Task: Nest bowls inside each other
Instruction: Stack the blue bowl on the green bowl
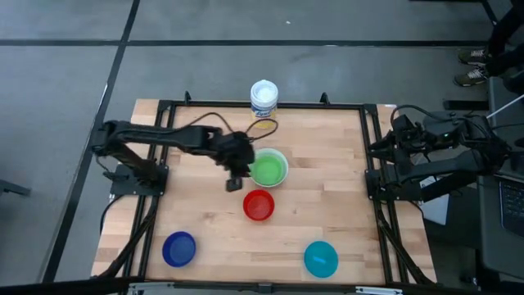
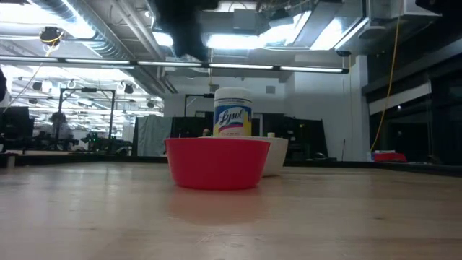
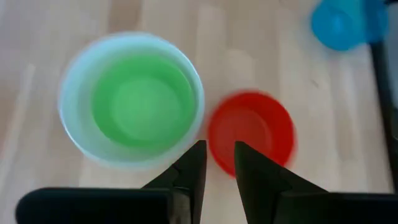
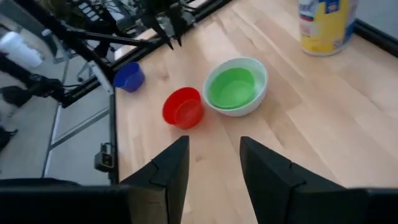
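A green bowl (image 1: 268,170) sits nested inside a white bowl (image 1: 281,156) at the table's middle. Just in front of them a red bowl (image 1: 259,205) stands on its base. A dark blue bowl (image 1: 179,248) stands near the front left and a teal bowl (image 1: 321,257) near the front right. My left gripper (image 3: 219,149) hangs above the table beside the white bowl's left rim, open, with nothing between its fingers. My right gripper (image 4: 214,146) is drawn back at the table's right edge, open and empty.
A white canister (image 1: 264,98) with a yellow label stands at the far edge, behind the nested bowls. A black cable (image 1: 260,127) loops in front of it. A black frame (image 1: 372,176) borders the wooden table on its sides.
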